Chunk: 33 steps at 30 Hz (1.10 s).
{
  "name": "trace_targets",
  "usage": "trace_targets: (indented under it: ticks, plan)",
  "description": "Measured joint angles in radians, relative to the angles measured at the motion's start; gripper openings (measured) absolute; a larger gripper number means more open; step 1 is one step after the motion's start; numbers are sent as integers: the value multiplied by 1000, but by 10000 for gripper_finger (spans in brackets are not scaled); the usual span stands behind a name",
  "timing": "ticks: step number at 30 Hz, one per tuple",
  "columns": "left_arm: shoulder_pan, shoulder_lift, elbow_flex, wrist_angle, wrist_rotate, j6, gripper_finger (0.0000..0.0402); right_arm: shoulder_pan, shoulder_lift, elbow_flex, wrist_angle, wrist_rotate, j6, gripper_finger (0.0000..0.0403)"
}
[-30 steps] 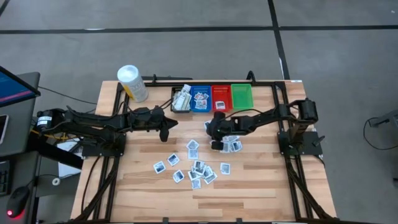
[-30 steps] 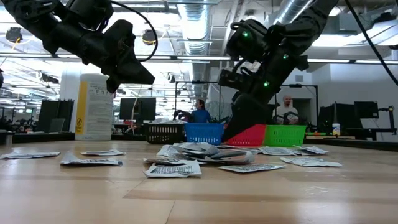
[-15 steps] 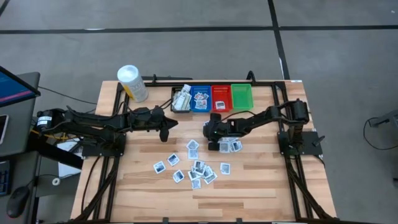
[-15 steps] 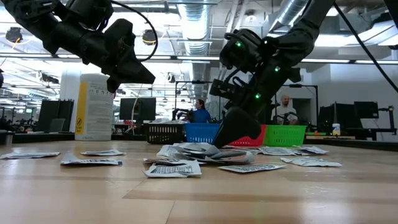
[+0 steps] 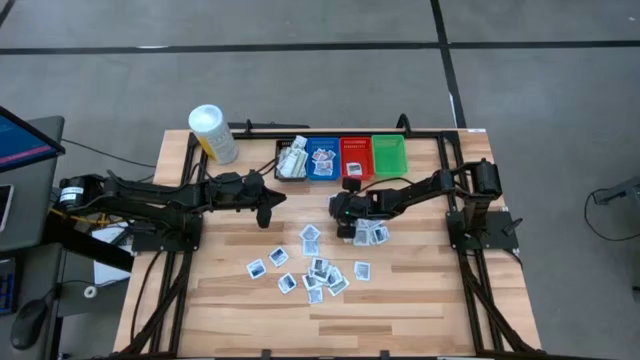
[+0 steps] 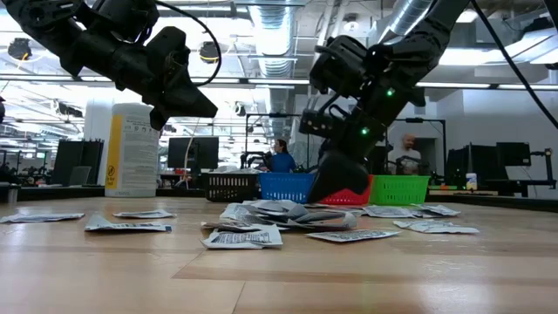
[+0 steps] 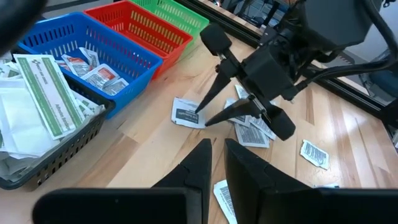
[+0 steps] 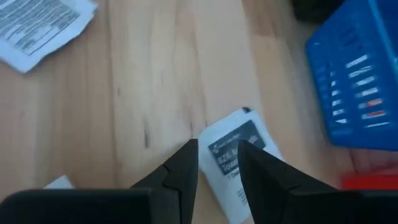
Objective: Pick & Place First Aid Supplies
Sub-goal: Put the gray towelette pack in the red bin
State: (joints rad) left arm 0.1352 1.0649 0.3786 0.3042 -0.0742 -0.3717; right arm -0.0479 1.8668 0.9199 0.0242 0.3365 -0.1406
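Note:
Small white first aid packets lie scattered flat on the wooden table (image 5: 230,300), most of them in a loose pile (image 5: 318,272). One packet with a dark label (image 7: 185,116) lies alone in front of the blue bin (image 5: 322,157). My right gripper (image 7: 203,118) slants down over it, open, with its fingertips at the packet's (image 8: 239,152) edge. Above the table's middle left, my left gripper (image 5: 268,208) hovers with its fingers (image 7: 202,165) a narrow gap apart and nothing between them. My right gripper slants down from the table's right side, its two fingertips (image 7: 198,111) at the lone packet's edge (image 7: 194,118). I cannot tell whether they touch it. The packet lies flat on the table.
Four bins stand in a row at the far edge: black (image 5: 291,160), blue, red (image 5: 356,155) and green (image 5: 389,152). The black and blue ones hold packets. A white tub (image 5: 213,133) stands at the far left. More packets (image 5: 372,233) lie just beneath the right arm.
My right gripper has swung at the wrist toward the table's left and tipped lower, toward the lone packet by the blue bin. The gap between its fingers is the same. The packets have not moved.

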Motion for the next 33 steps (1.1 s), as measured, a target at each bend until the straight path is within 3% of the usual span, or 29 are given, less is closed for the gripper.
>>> trace_targets:
  ticks: [5,28,33]
  plan:
    - [0,0,0,0,0,0,43,1,0,0,-5,-95,0,107]
    - [0,0,0,0,0,-3,43,-61,3,0,-4,-132,-6,107]
    - [0,0,0,0,0,-3,43,-69,3,1,-12,-160,-11,89]
